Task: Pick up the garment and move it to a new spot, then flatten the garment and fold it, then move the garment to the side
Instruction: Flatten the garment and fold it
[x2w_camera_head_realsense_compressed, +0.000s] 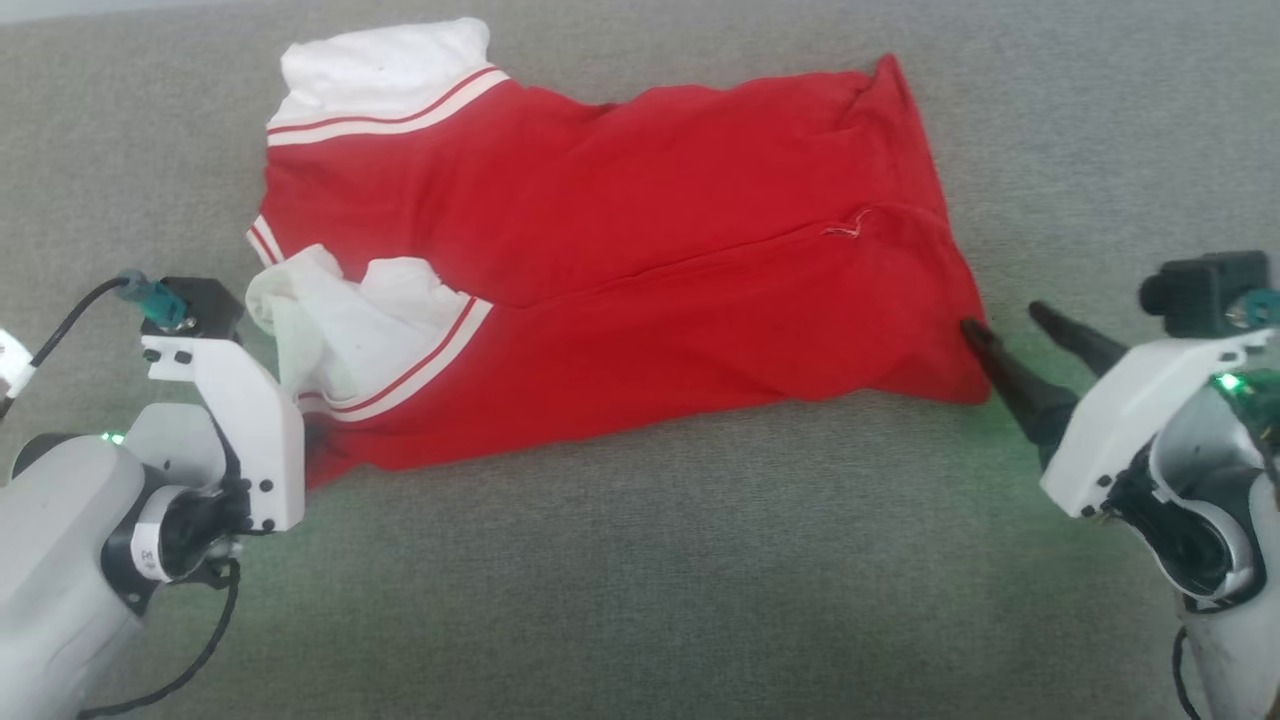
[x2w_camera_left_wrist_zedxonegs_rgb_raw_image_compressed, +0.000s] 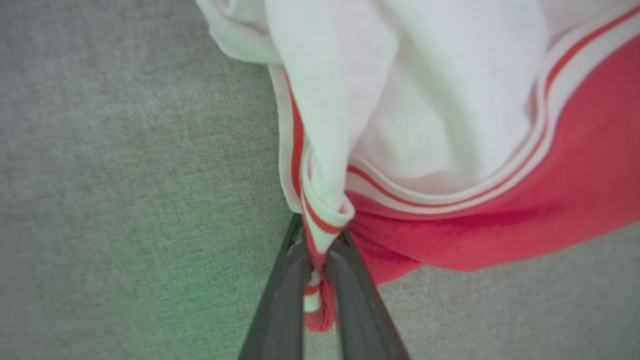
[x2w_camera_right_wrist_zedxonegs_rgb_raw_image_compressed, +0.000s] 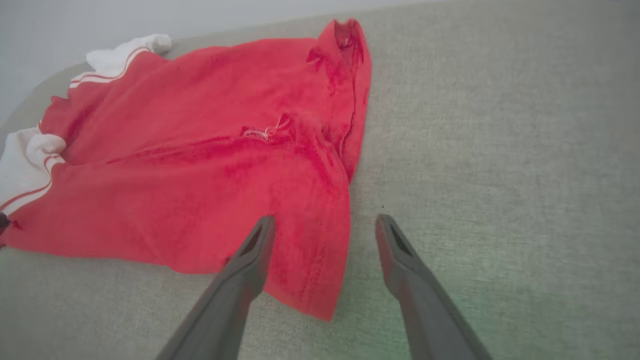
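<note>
A red garment (x2w_camera_head_realsense_compressed: 620, 230), white-sleeved, is shown lying rumpled on a grey woven surface (x2w_camera_head_realsense_compressed: 640, 580), its striped trim (x2w_camera_left_wrist_zedxonegs_rgb_raw_image_compressed: 327, 215) pinched by the left gripper (x2w_camera_left_wrist_zedxonegs_rgb_raw_image_compressed: 320, 242) while the right gripper (x2w_camera_head_realsense_compressed: 1000, 318) is held spread at the opposite hem corner; the pick-up seems underway, and closing on that corner is judged needed next.

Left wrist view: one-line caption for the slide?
Left pincer shut on the striped trim of a red-and-white T-shirt lying on a grey cloth surface.
</note>
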